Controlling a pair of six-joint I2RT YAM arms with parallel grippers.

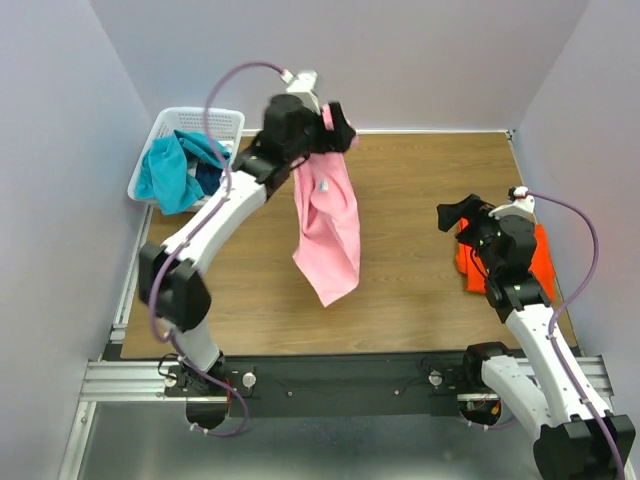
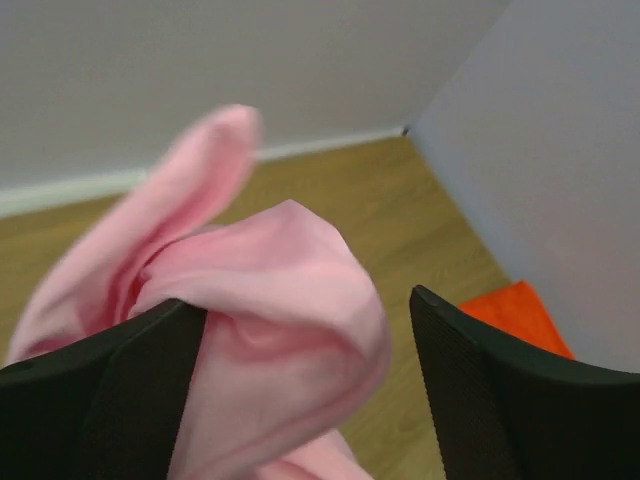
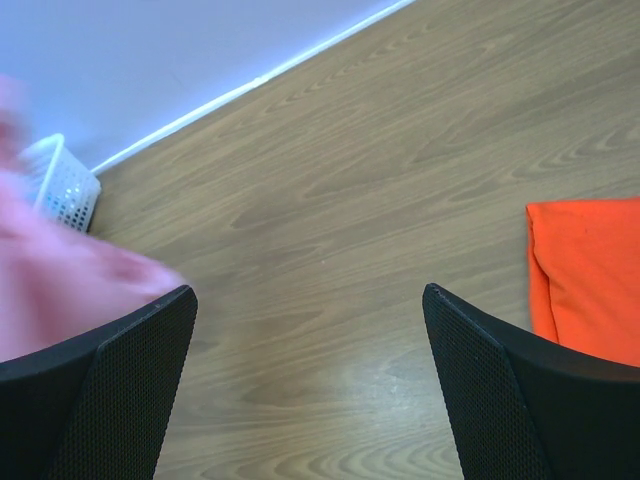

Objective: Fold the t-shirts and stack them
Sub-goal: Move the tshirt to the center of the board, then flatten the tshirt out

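Pink t-shirt [image 1: 328, 225] hanging at my left claw [image 1: 335, 125], orange t-shirt [image 1: 543, 262] beside my right claw [image 1: 452, 214].
My left claw is raised over the far part of the table [image 1: 420, 290], fingers spread apart, the pink cloth bunched between them against one finger. My right claw stands wide apart with nothing in it, near the orange t-shirt lying on the table's right side. The teal garment [image 1: 165, 175] sits in the white basket [image 1: 215, 120], far left.

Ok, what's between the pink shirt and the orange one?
Bare wood table between the pink shirt and orange shirt, seen in the top and right wrist views. Only the open right claw hangs above it.
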